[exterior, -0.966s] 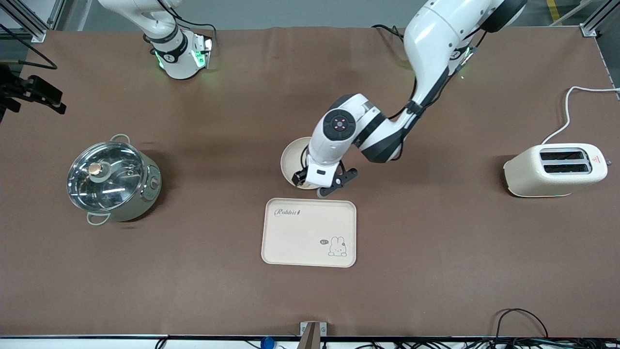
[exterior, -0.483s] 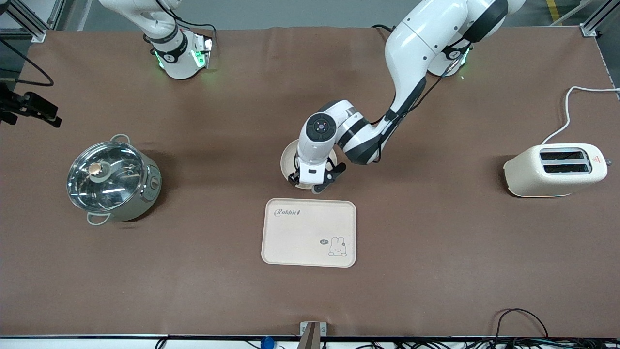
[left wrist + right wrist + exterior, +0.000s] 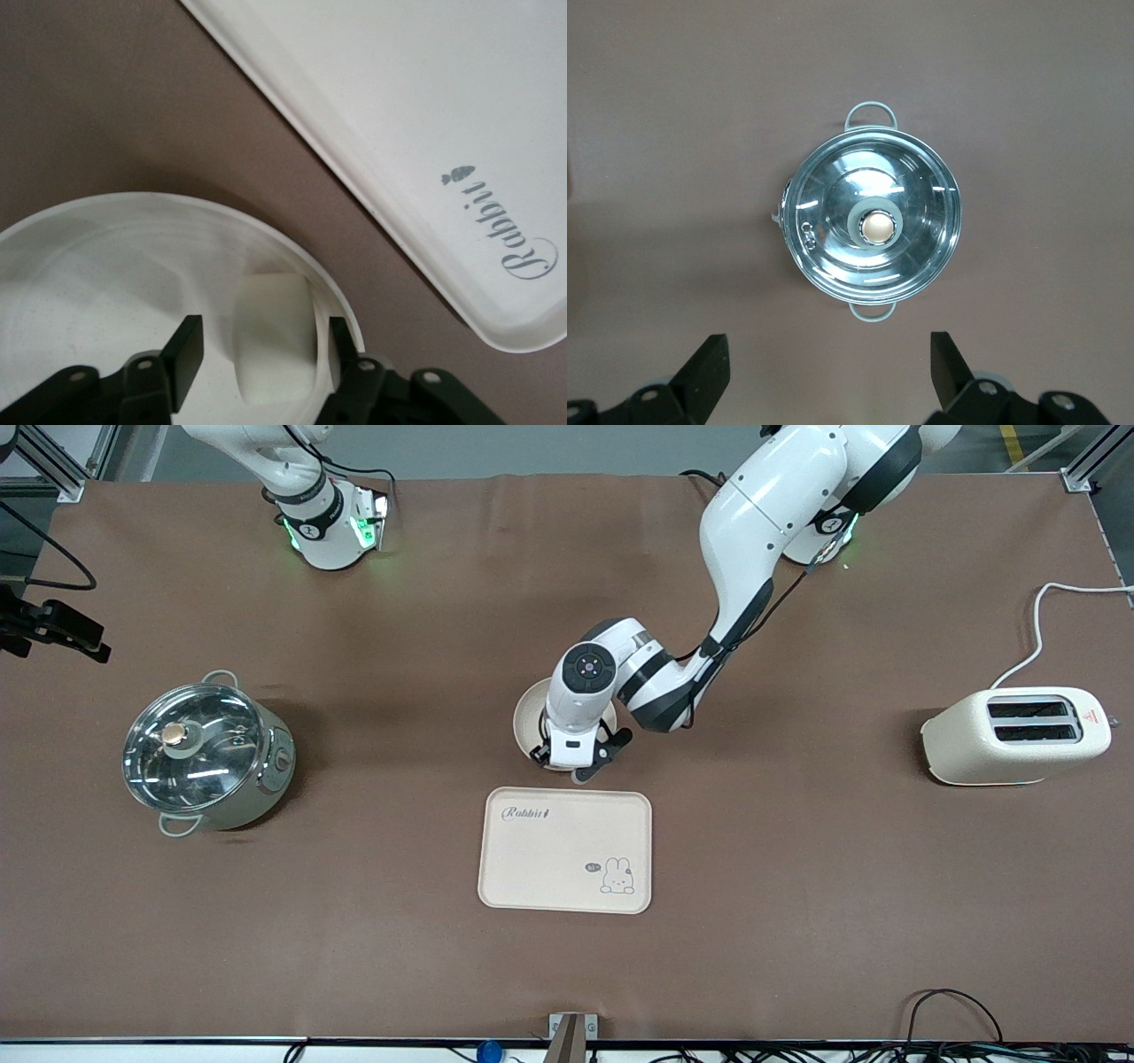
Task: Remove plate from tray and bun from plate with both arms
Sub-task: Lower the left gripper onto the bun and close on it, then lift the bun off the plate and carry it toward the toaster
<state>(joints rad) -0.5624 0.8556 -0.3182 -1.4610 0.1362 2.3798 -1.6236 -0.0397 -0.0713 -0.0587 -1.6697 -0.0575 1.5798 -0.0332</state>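
Note:
The round cream plate (image 3: pixel 526 716) lies on the table just farther from the front camera than the rabbit tray (image 3: pixel 565 850). My left gripper (image 3: pixel 563 763) is low over the plate's tray-side edge, open. In the left wrist view the plate (image 3: pixel 106 266) holds a pale bun (image 3: pixel 275 345) against its rim. The left gripper (image 3: pixel 261 350) straddles the bun, one finger (image 3: pixel 184 359) inside the plate, the other (image 3: pixel 342 345) at the rim. My right gripper (image 3: pixel 828 354) is open and empty, high above the table beside the pot (image 3: pixel 871 226).
A steel pot with a glass lid (image 3: pixel 205 751) stands toward the right arm's end. A cream toaster (image 3: pixel 1019 735) with a white cord stands toward the left arm's end. The tray's corner (image 3: pixel 399 106) lies close beside the plate.
My left arm has lowered its gripper over the plate's edge, then nearly settled. The plate and tray have not moved.

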